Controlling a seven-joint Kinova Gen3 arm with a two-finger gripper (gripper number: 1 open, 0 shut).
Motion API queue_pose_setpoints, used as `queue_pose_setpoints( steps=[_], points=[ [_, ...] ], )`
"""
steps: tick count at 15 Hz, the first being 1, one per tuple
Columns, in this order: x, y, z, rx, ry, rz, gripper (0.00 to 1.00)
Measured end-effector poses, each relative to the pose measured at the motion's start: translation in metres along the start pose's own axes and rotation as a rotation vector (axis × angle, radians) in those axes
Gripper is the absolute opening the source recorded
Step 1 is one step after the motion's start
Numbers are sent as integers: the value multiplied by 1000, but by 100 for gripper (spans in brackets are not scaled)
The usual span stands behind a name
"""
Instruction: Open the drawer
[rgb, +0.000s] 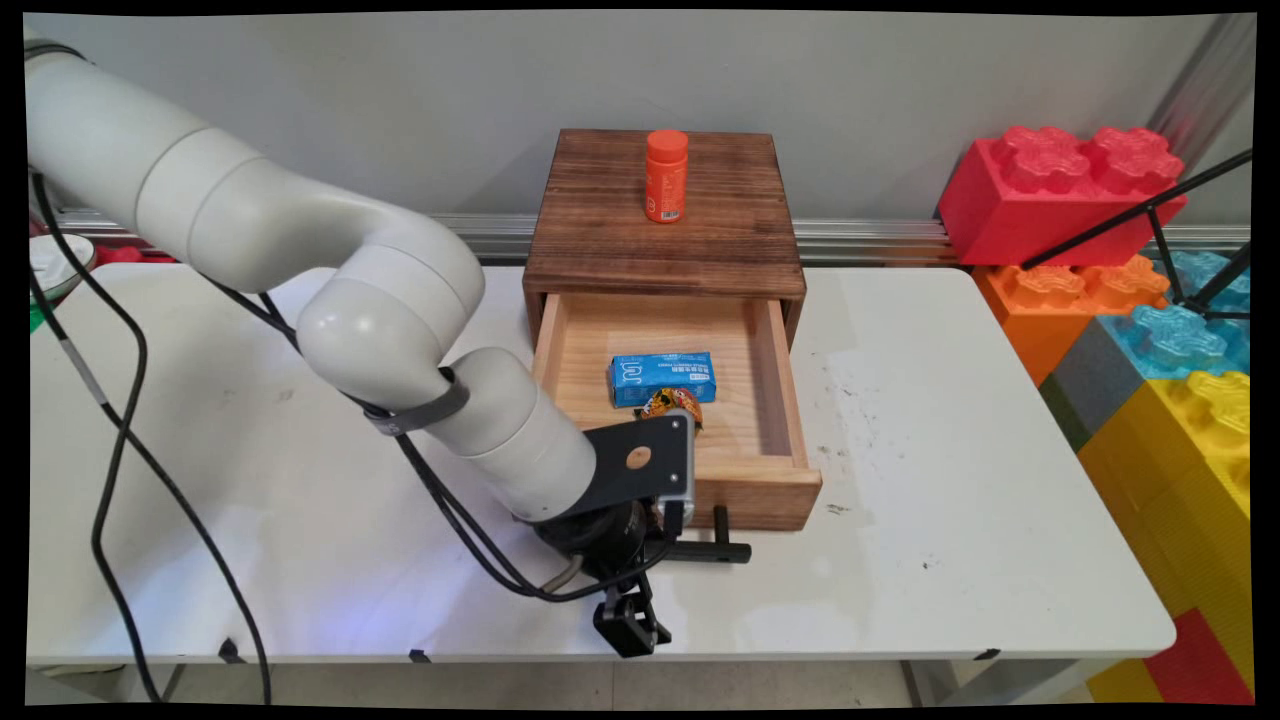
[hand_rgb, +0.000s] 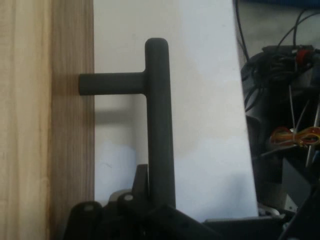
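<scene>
Hand view has the tool (hand_rgb: 150, 200) clenched on the drawer (rgb: 770, 480)'s handle (hand_rgb: 159, 120), a stiff, smooth dark bar just off the wooden front, best gripped mid-bar.

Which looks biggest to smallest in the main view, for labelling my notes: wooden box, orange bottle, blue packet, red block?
1. Wooden box
2. Red block
3. Blue packet and orange bottle look about alike; the bottle stands farther back, so their order is unsure.

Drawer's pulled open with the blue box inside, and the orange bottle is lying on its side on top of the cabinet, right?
Not quite: in the main view the orange bottle stands upright on the cabinet. The drawer is open, with the blue box inside.
</scene>
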Motion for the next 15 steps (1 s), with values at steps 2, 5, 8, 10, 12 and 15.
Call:
queue_pose_setpoints(
  steps=[2, 5, 8, 10, 12, 15],
  points=[
    [0, 5, -1, -3, 1, 0, 100],
    [-1, 10, -2, -8, 3, 0, 100],
    [-1, 15, -3, -13, 6, -1, 100],
    [-1, 17, -3, -15, 7, -2, 100],
    [-1, 19, -4, -18, 9, -2, 100],
    [-1, 23, -6, -21, 14, -4, 100]
  ],
)
